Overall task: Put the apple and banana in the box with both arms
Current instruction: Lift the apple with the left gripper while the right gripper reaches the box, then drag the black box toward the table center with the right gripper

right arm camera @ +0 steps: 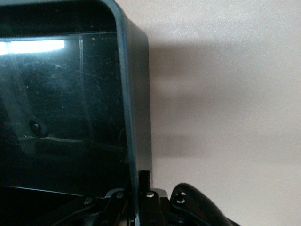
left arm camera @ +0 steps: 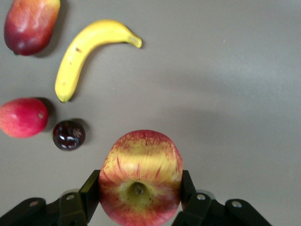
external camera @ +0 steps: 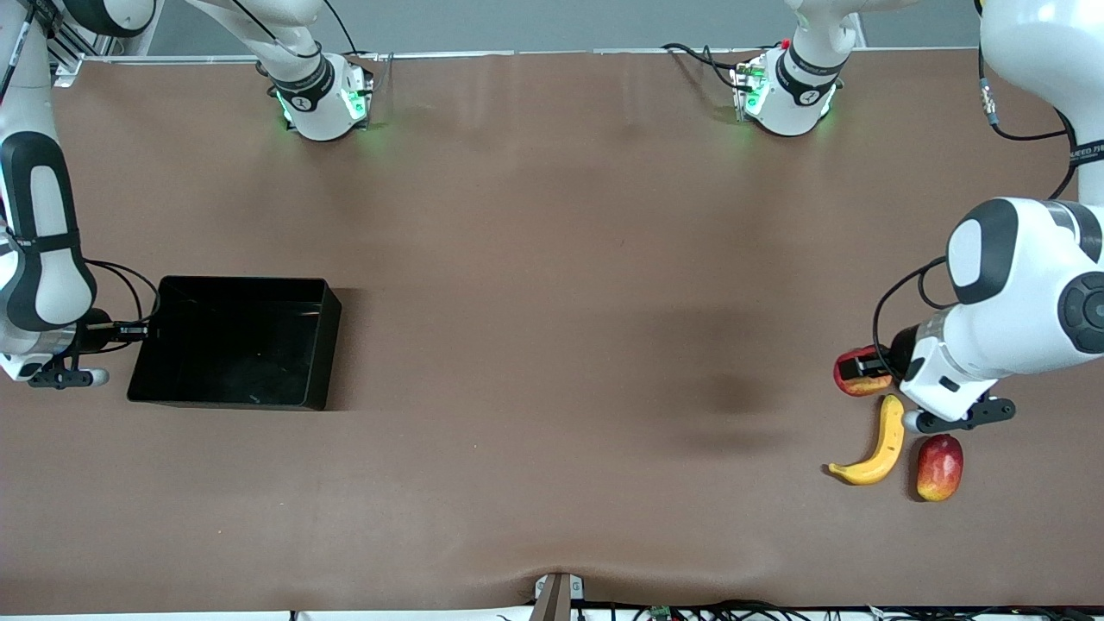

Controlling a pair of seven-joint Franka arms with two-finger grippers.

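Observation:
The apple (external camera: pixel 854 379), red with yellow streaks, is clamped between my left gripper's (external camera: pixel 867 368) fingers at the left arm's end of the table. In the left wrist view the apple (left arm camera: pixel 141 176) fills the gap between the fingers (left arm camera: pixel 90 188), stem dimple facing the camera. The banana (external camera: pixel 878 442) lies on the table just nearer the front camera than the apple, and it also shows in the left wrist view (left arm camera: pixel 87 54). The black box (external camera: pixel 323 345) sits empty at the right arm's end. My right gripper (external camera: pixel 138 330) is shut on the box's end wall (right arm camera: pixel 134 117).
A red-yellow mango (external camera: pixel 940 466) lies beside the banana. The left wrist view also shows the mango (left arm camera: pixel 30 23), a smooth red-pink fruit (left arm camera: pixel 21 117) and a small dark plum (left arm camera: pixel 68 134) close to the apple. The brown table (external camera: pixel 552 345) stretches between box and fruits.

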